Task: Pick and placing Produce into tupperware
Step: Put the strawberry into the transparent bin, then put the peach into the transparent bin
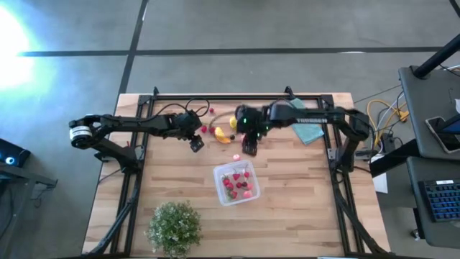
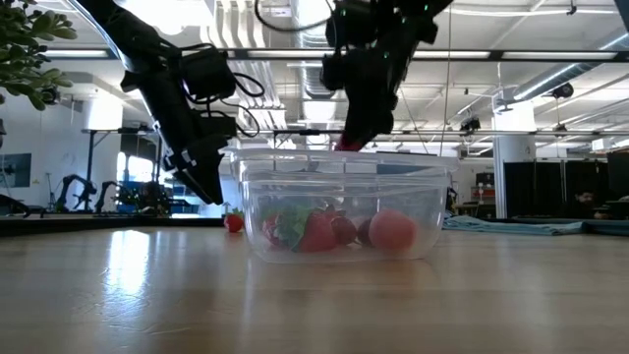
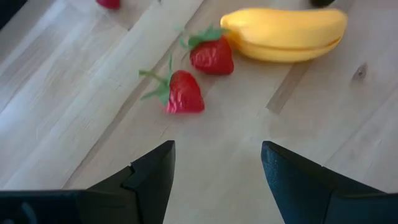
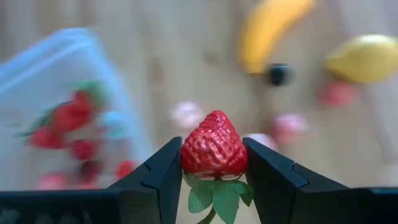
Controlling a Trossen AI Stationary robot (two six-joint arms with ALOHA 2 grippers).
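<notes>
Tabletop (image 1: 302,187): pale wood planks with visible grain and seams, framed by dark rails
Tupperware (image 1: 236,184): clear thin plastic box, squarish with rounded corners, standing near the tabletop's middle, between the two arms and the plant; several red and pink pieces lie in it, the exact count unclear
Held strawberry (image 4: 214,146): one red, bumpy-skinned toy berry with a green leafy cap, pinched between the right claw's two dark fingers
Right claw (image 1: 250,147): closed on the held strawberry, raised just behind the box's far rim
Left claw (image 3: 216,165): two dark angular fingers spread apart with nothing between them, low over bare wood, left of the loose fruit
Loose strawberries (image 3: 185,92): two in the left wrist view, glossy red with thin green stems, lying close together; one touches the banana's end
Banana (image 3: 285,34): one, smooth yellow-orange, curved, lying flat on the wood
Lemon (image 4: 364,58): one, small, yellow, oval, beyond the banana
Dark berry (image 4: 278,73): one, round, just beside the banana's tip
Plant (image 1: 175,226): one bushy green clump at the near edge
Cloth (image 1: 307,122): one teal folded piece, partly under the right arm
</notes>
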